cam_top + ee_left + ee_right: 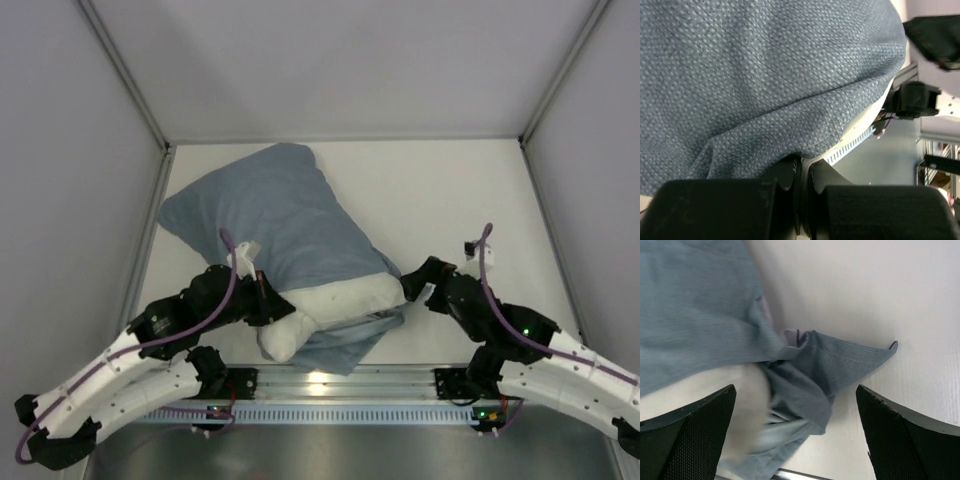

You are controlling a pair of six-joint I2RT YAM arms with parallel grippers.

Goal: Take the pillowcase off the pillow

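The left pincer [801, 162] has its two fingers pressed together, and a fold of the white pillow runs down into them, so I judge that it pinches the bare pillow near the pillowcase's open mouth, at the near-left side of the pillow [345, 297]. The right pincer [795, 390] is spread wide and holds nothing. It hangs just over the near-right end, where a loose corner of the pillowcase lies flat on the table [450, 190] and the white end of the pillow shows beside it. The pillow is out of the pillowcase only at its near end; its larger part is covered and lies toward the far left of the table. The step in hand, as I judge it, is to take the bare pillow with the right pincer. To do this well, the pincer should come down on the white part alone, not on the hem just beside it, and it should bite deep, because the pillow looks soft and a shallow pinch may slip. After that the left pincer can let go of the pillow, take the pillowcase and draw it away toward the far side, slowly, so that it does not catch on the plump corners.
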